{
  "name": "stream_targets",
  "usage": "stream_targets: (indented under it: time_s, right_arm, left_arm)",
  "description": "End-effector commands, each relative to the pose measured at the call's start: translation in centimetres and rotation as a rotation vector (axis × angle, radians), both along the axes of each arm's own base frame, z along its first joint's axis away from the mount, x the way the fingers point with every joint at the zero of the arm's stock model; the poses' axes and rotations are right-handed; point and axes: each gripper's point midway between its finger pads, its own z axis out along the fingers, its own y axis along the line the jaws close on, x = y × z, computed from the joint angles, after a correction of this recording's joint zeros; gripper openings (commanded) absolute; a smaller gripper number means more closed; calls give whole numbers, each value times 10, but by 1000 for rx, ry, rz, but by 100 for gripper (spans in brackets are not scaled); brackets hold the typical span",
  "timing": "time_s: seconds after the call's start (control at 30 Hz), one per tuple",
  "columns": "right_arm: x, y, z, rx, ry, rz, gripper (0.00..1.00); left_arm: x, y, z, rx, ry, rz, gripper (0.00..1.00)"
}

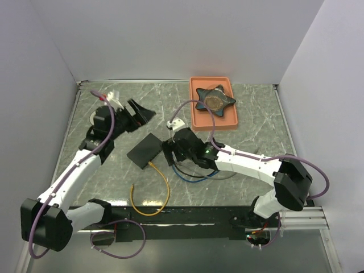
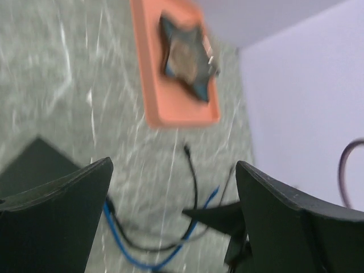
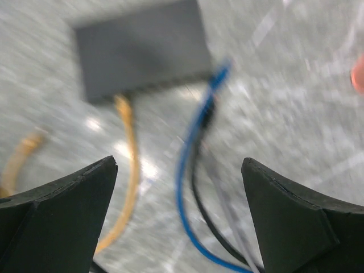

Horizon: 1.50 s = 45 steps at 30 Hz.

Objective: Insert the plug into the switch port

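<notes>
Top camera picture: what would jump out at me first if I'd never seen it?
The bright orange tray at the back, just right of centre, with a dark star-shaped object lying in it. Then the flat black box in the middle, a yellow cable curling from its near edge, with the left gripper and right gripper open nearby.

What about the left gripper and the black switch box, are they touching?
Apart. In the top view, a strip of table shows between the open left gripper and the black switch box.
</notes>
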Motion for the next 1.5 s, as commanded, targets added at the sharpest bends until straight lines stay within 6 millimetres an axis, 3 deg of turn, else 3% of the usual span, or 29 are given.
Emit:
stream_targets:
  time_s: [0.0,0.07,0.13,0.27,0.5,0.87,1.03,1.1,1.2,1.47]
  right_arm:
    - [5,-35,-34,-71,34,-73,90]
    - [5,-36,-47,-76,71,-72,78]
    - [6,-37,-55,-112,84,-71,77]
    - [10,-39,-81,-207,133,-87,61]
    - [9,-37,-101,-247,176,-91,57]
    - [6,-33,-122,-297,234,-65,39]
    - [9,-35,-127,-299,266,-71,8]
    - [13,-38,-125,-295,263,-83,0]
    - [21,-43,-114,-276,241,-105,0]
    - [45,-46,-45,-188,91,-122,0]
  left_arm:
    - [-1,-8,-14,-27,-2,-24,96]
    - [0,-11,-15,-12,12,-48,96]
    - [1,-16,-14,-19,8,-74,96]
    - [0,-17,-13,-22,4,-78,96]
    - [0,-12,-23,19,32,-63,96]
    - [3,-10,-26,40,40,-53,96]
    - [4,-9,-26,48,37,-44,96]
    - [4,-9,-25,49,33,-43,96]
    - [4,-7,-25,54,27,-37,96]
    - [3,-9,-29,53,38,-50,96]
